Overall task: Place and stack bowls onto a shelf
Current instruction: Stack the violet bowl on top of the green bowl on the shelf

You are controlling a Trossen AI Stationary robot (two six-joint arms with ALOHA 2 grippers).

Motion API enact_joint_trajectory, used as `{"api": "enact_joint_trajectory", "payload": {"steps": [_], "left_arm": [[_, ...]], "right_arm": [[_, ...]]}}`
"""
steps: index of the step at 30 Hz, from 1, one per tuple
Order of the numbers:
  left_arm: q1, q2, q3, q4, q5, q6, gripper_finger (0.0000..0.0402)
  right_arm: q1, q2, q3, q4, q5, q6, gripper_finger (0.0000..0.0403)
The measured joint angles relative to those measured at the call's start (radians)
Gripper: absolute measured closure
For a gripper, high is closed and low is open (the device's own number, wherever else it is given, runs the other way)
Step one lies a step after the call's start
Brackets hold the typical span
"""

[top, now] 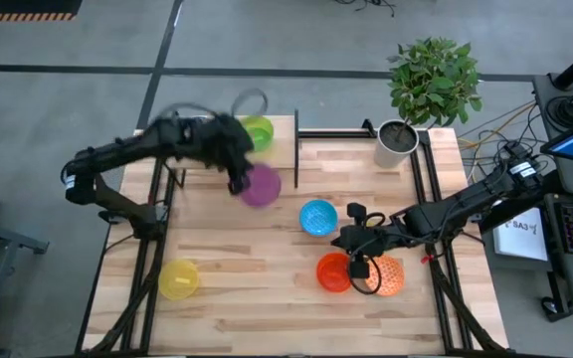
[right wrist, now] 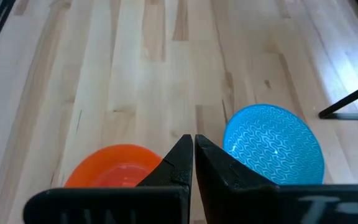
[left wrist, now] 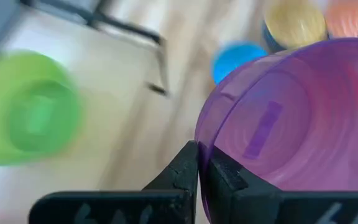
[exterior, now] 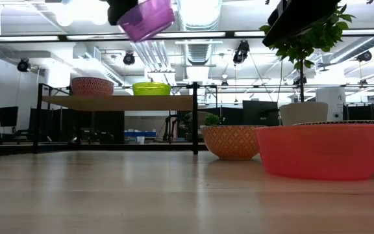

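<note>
Purple bowl [left wrist: 291,118] rim pinched in my left gripper [left wrist: 199,163], looks light, rigid, slippery plastic. Right gripper [right wrist: 193,144] jaws together, idle over red-orange bowl [right wrist: 114,165].

We see two dark, slim jointed arms with looping black cables; each hand [left wrist: 197,180] ends in matte-black wedge-shaped fingers.

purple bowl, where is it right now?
The purple bowl is off the table, pinched by its rim in the left gripper; in the high view it hangs just off the shelf edge, near the green bowl.
</note>
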Motion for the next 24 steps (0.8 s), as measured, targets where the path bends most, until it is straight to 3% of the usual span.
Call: {"api": "enact_joint_trajectory", "payload": {"steps": [7, 13, 24], "left_arm": [[0.258, 0.05, 0.153, -0.026, 0.003, 0.021, 0.0402], [0.438, 0.143, 0.229, -0.082, 0.068, 0.07, 0.0402], [0.535, 0.37, 0.423, -0.258, 0.101, 0.168, 0.0402]], "right_arm": [[0.0, -0.002, 0.006, -0.001, 0.0, -0.003, 0.0394], [0.0, -0.002, 0.006, -0.001, 0.0, -0.003, 0.0394], [0.0, -0.002, 0.006, -0.002, 0.0, -0.003, 0.0394]]}}
